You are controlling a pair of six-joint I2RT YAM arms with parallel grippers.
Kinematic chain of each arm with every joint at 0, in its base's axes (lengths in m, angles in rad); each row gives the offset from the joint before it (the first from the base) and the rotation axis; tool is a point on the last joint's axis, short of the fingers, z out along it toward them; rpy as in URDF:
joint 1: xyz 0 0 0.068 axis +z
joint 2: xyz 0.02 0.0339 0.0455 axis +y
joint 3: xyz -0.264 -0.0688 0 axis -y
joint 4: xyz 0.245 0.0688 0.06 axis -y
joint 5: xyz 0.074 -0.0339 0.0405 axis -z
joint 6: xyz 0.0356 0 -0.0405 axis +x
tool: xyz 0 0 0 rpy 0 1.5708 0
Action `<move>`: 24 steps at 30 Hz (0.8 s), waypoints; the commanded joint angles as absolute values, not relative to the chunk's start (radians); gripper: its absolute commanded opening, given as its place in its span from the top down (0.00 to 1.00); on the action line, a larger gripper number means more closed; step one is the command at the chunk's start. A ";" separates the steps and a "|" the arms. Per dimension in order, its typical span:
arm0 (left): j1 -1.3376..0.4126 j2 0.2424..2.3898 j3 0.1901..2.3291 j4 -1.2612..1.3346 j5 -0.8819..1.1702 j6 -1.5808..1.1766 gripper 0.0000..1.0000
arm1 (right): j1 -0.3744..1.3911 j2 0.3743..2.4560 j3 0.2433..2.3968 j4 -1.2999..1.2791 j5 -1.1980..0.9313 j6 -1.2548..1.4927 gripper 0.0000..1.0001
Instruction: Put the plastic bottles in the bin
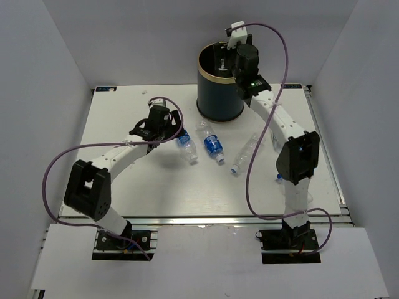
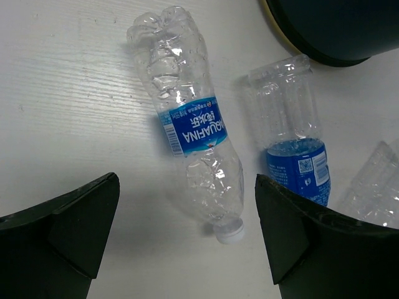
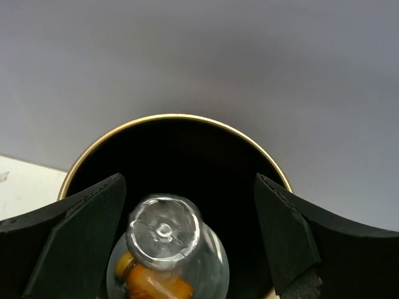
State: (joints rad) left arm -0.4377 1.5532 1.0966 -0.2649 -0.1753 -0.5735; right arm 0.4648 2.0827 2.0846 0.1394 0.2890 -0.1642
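Right gripper [image 3: 187,190] jaws wide, gripping nothing; a clear bottle [image 3: 165,233] sits loose between them, inside the bin [image 3: 174,117] directly below. Left gripper [image 2: 186,182] fully spread, empty, above a labelled bottle [image 2: 196,128]. A second bottle [image 2: 293,143] and a third bottle [image 2: 374,187] lie to its right, and by my count five remain.

We get bright, even light from above on the white table [image 1: 187,193], with soft-edged shadows. Small glints speckle the crumpled clear plastic bottle with the blue label [image 2: 196,134]. Inside the dark navy gold-rimmed bin [image 3: 174,117], near black, a clear round bottle base [image 3: 163,232] looks blurred.
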 commanded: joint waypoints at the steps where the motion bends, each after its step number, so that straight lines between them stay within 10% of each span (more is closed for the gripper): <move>1: -0.440 1.598 1.152 -0.225 -0.192 -0.589 0.02 | 0.460 1.863 2.016 0.195 0.285 -0.141 0.12; 13: -0.440 1.864 1.314 -0.264 -0.173 -0.555 0.03 | 0.460 1.358 1.431 0.189 0.121 -0.071 0.11; 24: -0.440 1.855 1.341 -0.270 -0.135 -0.526 0.43 | 0.460 1.098 1.137 0.169 0.244 -0.017 0.11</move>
State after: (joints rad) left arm -0.4377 1.9091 1.2961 -0.2619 -0.1532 -0.5446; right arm 0.4641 1.1561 1.1744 0.1436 0.1898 -0.0467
